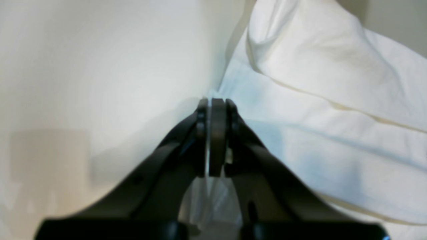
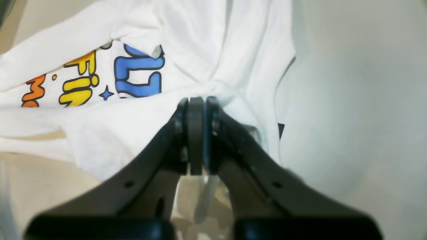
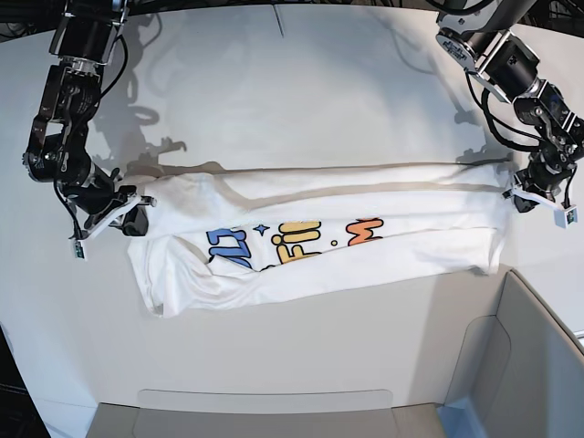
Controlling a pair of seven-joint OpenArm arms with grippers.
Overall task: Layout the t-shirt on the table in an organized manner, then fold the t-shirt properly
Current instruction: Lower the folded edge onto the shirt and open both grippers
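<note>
Both fingers clamped on shirt (image 3: 319,224): left (image 1: 217,100) and right (image 2: 196,98) at opposite ends, cloth stretched across desk (image 3: 301,91), print up.

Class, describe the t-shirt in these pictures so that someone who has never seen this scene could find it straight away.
Start at the large white table that fills the base view. Across its middle the t-shirt lies stretched between the left gripper and the right gripper, each shut on one end. It is the only cloth there, white, with blue, yellow and orange letters on its front.
</note>
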